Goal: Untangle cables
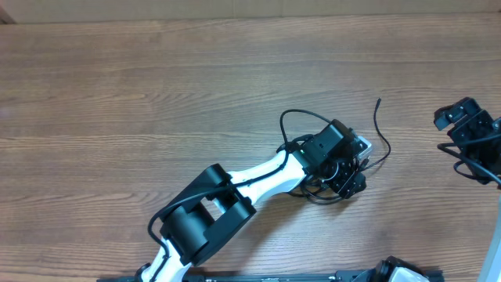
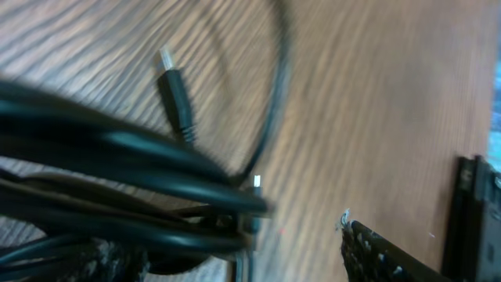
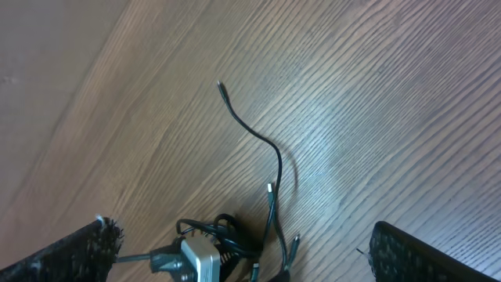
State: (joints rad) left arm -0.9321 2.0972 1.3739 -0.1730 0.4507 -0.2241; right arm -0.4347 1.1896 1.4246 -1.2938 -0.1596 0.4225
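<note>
Bunched thin black cables sit close under the left gripper, jaws parted, nothing clearly gripped. Right gripper wide open, empty. Best: pinch the long loose black strand and pull slowly outward.
</note>
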